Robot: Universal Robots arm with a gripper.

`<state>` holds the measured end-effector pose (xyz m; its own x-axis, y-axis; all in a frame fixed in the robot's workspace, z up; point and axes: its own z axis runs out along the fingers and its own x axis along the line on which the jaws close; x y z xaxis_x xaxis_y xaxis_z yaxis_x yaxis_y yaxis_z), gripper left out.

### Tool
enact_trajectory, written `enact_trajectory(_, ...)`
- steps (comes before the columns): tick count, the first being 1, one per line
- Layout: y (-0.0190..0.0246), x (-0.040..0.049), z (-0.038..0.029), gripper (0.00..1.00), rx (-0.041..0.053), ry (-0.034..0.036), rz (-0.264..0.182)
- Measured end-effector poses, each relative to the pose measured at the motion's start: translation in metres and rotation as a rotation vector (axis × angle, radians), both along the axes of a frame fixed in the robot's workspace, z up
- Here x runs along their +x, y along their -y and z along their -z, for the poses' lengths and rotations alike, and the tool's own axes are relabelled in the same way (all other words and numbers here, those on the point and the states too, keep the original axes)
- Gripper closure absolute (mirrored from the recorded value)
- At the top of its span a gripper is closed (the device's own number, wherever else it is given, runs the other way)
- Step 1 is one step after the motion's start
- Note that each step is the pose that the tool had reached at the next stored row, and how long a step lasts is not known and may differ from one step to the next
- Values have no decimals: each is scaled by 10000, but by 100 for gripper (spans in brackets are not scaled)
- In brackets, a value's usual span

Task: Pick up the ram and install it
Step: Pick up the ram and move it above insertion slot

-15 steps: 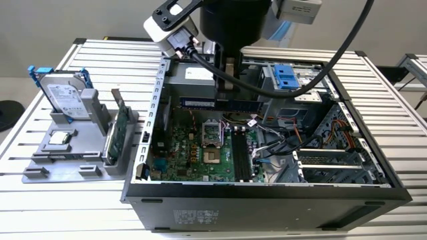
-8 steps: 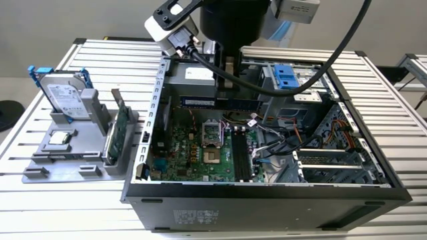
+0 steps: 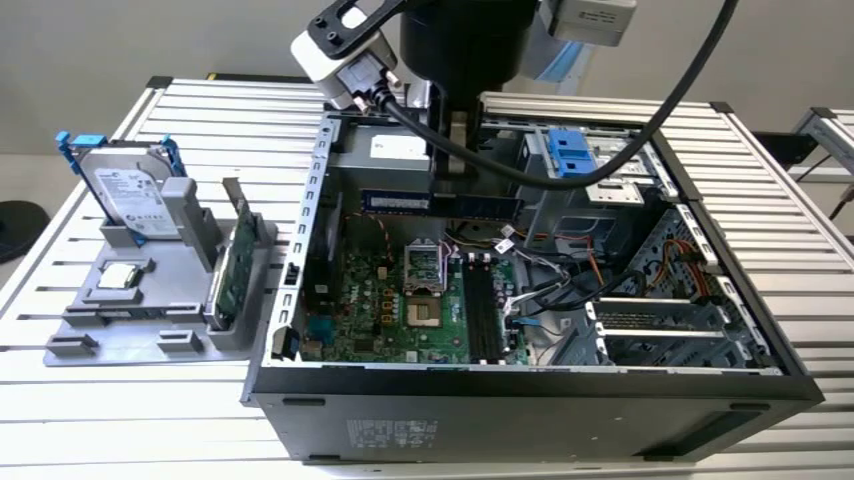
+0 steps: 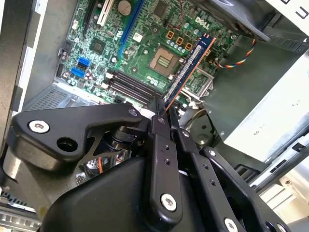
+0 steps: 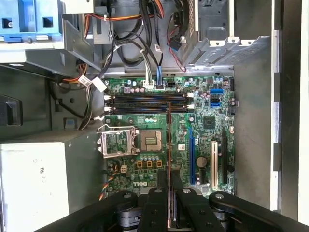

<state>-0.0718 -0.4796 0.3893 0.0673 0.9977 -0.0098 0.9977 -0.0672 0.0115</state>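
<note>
The ram point(image 3: 443, 205) is a long dark stick with a small white label, held level above the open computer case point(image 3: 534, 385). My gripper point(image 3: 454, 165) is shut on its upper edge. In the second wrist view the ram point(image 4: 189, 68) juts out from my gripper point(image 4: 164, 110) over the motherboard. In the first wrist view the ram point(image 5: 168, 140) shows edge-on as a thin line running from my gripper point(image 5: 169, 178) toward the black memory slots point(image 5: 145, 103). It hangs clear above the memory slots point(image 3: 478, 312), and its long side lies across them.
On the exterior view's left a grey fixture point(image 3: 134, 315) holds a silver hard drive with blue rails point(image 3: 134, 190), a green expansion card point(image 3: 238, 270) and a small chip point(image 3: 120, 277). Loose cables point(image 3: 561, 285) and a blue drive bay point(image 3: 571, 150) crowd the case.
</note>
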Motion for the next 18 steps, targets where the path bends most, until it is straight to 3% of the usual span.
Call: enact_trajectory(18, -67, 2, 22, 100, 0, 0, 0)
